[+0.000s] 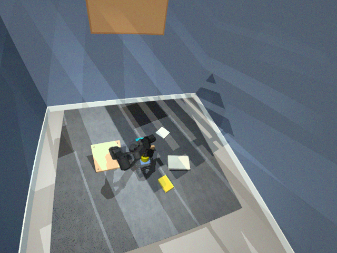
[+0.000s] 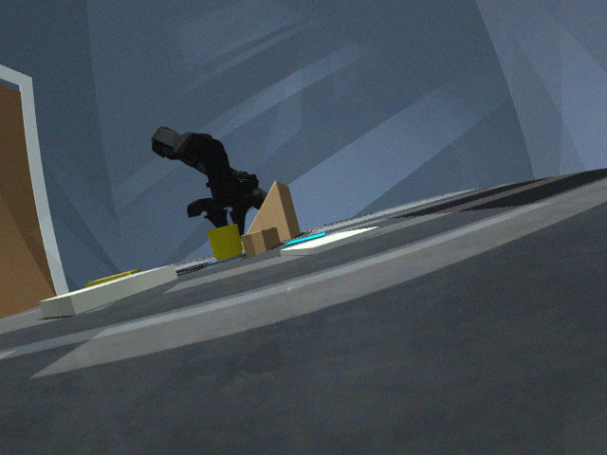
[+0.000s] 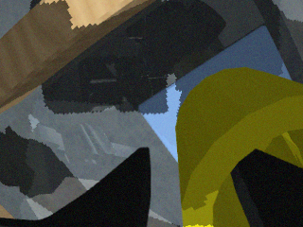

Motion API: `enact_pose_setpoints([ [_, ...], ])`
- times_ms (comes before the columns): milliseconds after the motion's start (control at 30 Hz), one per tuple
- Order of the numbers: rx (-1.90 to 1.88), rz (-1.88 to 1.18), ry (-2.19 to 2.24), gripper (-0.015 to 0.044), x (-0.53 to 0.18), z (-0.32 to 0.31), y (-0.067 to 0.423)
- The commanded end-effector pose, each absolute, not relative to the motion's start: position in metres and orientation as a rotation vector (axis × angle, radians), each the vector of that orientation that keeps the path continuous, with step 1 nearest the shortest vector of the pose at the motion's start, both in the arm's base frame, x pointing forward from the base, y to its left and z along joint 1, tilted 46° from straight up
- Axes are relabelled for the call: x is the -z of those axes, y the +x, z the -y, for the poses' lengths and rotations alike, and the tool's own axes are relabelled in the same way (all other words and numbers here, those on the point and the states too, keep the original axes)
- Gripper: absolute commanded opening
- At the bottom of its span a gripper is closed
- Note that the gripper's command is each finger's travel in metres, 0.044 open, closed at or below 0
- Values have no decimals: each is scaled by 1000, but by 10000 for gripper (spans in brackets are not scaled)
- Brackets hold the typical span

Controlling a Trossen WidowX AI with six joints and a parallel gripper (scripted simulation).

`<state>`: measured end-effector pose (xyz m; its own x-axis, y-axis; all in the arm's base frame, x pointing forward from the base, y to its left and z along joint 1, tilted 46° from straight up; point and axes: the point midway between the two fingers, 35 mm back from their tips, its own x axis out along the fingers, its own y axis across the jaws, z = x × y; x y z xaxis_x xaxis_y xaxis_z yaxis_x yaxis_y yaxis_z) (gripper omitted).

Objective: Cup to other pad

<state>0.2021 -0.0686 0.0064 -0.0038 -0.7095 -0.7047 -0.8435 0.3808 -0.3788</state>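
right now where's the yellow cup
In the exterior view the yellow cup stands left of centre, upright beneath the gripper, just left of the small tan block.

Cup (image 3: 227, 146) interior — marbles hidden

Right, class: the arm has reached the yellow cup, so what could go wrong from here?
The pincer is open, with one finger over the cup rim; coming down, it could tip the cup and spill the marbles. The tan wedge and block stand close beside the cup; a sideways carry might clip them.
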Motion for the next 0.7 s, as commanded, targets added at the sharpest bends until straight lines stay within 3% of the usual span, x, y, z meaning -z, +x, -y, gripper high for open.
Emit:
enact_pose_setpoints([
  [0,-191,-1755,-1376,167,-5,70,200],
  [667,-189,-1749,-1369,33,-6,69,202],
])
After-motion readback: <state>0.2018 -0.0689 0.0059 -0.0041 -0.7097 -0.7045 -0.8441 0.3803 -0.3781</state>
